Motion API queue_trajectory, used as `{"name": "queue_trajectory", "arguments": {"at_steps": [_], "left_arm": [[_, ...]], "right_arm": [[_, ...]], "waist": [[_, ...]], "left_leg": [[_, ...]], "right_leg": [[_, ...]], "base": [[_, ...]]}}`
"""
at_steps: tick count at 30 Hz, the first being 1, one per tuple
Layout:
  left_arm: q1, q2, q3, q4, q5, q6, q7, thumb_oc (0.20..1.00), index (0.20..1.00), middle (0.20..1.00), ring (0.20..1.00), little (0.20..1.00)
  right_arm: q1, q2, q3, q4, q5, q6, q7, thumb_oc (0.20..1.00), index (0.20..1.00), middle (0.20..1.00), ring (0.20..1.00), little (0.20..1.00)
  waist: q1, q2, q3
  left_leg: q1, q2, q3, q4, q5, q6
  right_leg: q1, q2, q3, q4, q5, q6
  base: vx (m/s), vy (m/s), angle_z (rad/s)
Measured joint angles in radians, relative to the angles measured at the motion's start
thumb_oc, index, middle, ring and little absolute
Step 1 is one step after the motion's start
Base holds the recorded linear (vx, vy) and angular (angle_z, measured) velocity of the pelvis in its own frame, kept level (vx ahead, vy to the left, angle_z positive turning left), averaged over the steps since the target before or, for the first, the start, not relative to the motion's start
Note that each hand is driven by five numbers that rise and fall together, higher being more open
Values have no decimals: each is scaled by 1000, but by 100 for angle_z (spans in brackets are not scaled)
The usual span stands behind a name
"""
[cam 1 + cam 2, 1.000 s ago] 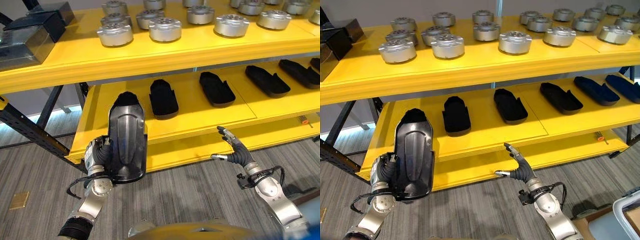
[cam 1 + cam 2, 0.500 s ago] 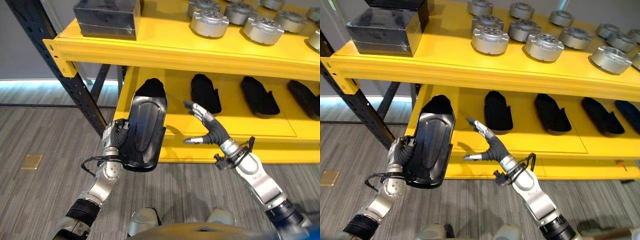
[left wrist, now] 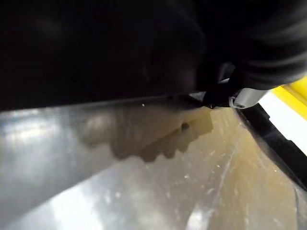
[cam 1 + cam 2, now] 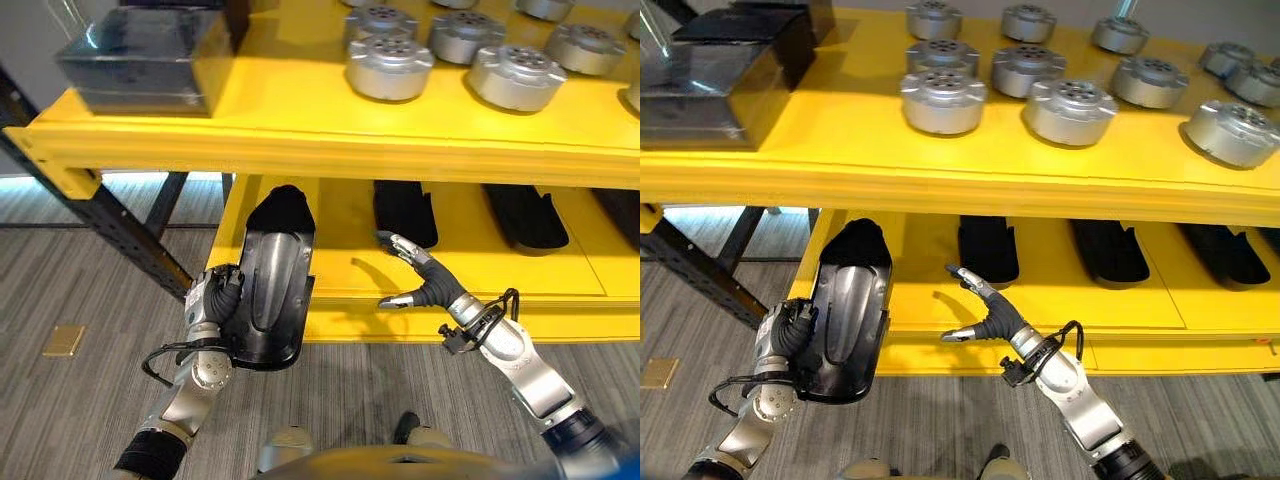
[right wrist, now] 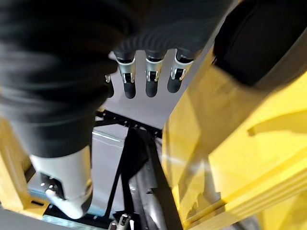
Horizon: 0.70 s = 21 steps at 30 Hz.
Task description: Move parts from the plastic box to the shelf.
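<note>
My left hand (image 4: 212,308) is shut on a long glossy black part (image 4: 272,288), fingers curled round its left edge, holding it upright. The part's top end stands in front of the left end of the yellow lower shelf (image 4: 470,275); I cannot tell whether it touches. Up close, the part's shiny surface (image 3: 144,182) shows in the left wrist view. My right hand (image 4: 432,288) is open to the right of the part, level with the lower shelf's front edge, holding nothing. Its straight fingers (image 5: 146,81) show in the right wrist view.
More black parts (image 4: 404,210) lie in a row on the lower shelf. The yellow upper shelf (image 4: 300,130) overhangs it, carrying several silver round parts (image 4: 389,65) and a dark box (image 4: 140,60). A dark rack brace (image 4: 130,235) slants at the left over grey floor.
The whole picture has shifted, so the camera moved. The left hand keeps its hold on the black part. The right hand stays open, a little higher now and still to the right of the part.
</note>
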Motion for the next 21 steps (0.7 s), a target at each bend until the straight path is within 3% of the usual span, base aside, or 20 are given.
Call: {"name": "queue_trajectory", "arguments": {"at_steps": [6,12,17,19,21], "left_arm": [[-18,-25,2,0,7,-10,-4,200,200,200,200,200],[-20,-34,7,0,5,-11,-6,200,200,200,200,200],[-22,-34,11,0,-11,1,-2,200,200,200,200,200],[-23,-30,17,2,-21,7,-1,200,200,200,200,200],[-25,-32,21,11,-41,11,2,200,200,200,200,200]], "right_arm": [[0,-1,-12,0,2,9,2,1000,1000,1000,1000,1000],[3,-31,-17,0,3,13,3,1000,1000,1000,1000,1000],[14,-31,-34,1,44,14,9,1000,1000,1000,1000,1000],[23,-30,-34,1,55,14,13,1000,1000,1000,1000,1000],[26,-22,-34,2,70,13,30,1000,1000,1000,1000,1000]], "waist": [[-22,6,-4],[-32,31,-21],[-37,31,-29],[-40,18,-37],[-31,11,-38]], "left_leg": [[-2,71,-12,35,25,-38],[-1,88,-22,39,32,-50],[-5,95,-9,52,34,-53],[-59,121,7,162,41,-61],[-186,196,-28,420,103,-110]], "right_leg": [[-10,52,-2,56,-69,-43],[-47,51,3,140,-130,-57],[-81,40,9,222,-180,-64],[-91,39,7,233,-205,-66],[-55,53,21,190,-200,-100]], "base": [[137,-111,-6],[97,-68,-3],[74,-89,0],[49,-32,7],[68,219,-11]]}}
